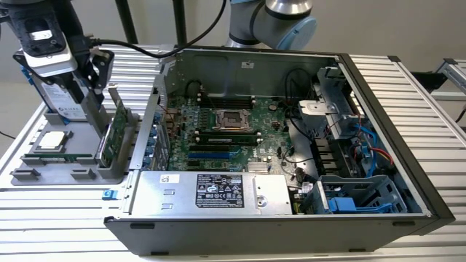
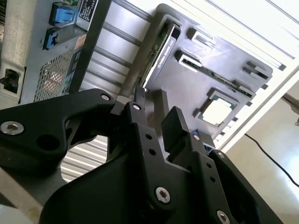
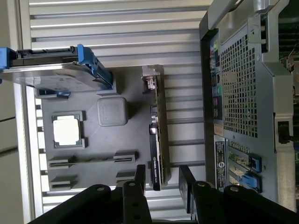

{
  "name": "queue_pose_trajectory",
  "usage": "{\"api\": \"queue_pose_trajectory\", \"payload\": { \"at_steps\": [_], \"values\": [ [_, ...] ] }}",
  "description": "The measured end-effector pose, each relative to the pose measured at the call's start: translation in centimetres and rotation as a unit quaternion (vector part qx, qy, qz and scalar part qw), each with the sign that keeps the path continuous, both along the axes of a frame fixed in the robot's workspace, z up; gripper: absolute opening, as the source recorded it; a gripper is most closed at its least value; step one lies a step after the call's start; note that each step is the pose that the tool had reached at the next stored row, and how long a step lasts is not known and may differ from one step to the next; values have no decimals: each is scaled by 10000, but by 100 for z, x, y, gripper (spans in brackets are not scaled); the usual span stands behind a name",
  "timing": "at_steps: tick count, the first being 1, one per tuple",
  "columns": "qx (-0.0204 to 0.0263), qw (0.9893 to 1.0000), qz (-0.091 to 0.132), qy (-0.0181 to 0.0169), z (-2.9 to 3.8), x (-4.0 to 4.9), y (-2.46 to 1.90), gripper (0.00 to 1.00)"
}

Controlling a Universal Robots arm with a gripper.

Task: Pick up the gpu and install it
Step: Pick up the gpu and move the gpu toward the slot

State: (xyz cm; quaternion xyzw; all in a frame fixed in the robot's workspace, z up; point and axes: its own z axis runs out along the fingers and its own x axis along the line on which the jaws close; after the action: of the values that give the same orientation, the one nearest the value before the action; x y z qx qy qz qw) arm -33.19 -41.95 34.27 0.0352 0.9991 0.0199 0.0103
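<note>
The gpu (image 1: 117, 134) stands on edge in a slot of the grey holder tray (image 1: 43, 176) at the exterior view's left, green board showing, beside the open computer case (image 1: 218, 240). My gripper (image 1: 93, 87) hangs just above the tray, near the card's far end. In the first wrist view the gpu (image 3: 156, 135) runs edge-on toward my open gripper (image 3: 163, 183), and the black fingers (image 3: 187, 186) stand on either side of its line with nothing held. In the second wrist view the gripper (image 2: 156, 116) is open, with the gpu (image 2: 159, 51) beyond it.
A silver hard drive in a blue frame (image 1: 62, 98) stands in the tray behind my gripper. A processor chip (image 1: 51, 141) and a memory stick (image 1: 58, 157) lie in the tray. The case holds the motherboard (image 1: 226, 136), cables and drive cages.
</note>
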Motion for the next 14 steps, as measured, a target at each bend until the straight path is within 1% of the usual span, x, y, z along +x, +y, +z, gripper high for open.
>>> {"api": "queue_pose_trajectory", "payload": {
  "at_steps": [14],
  "values": [
    [-1,10000,0,0,-45,1,-3,100]
  ]
}}
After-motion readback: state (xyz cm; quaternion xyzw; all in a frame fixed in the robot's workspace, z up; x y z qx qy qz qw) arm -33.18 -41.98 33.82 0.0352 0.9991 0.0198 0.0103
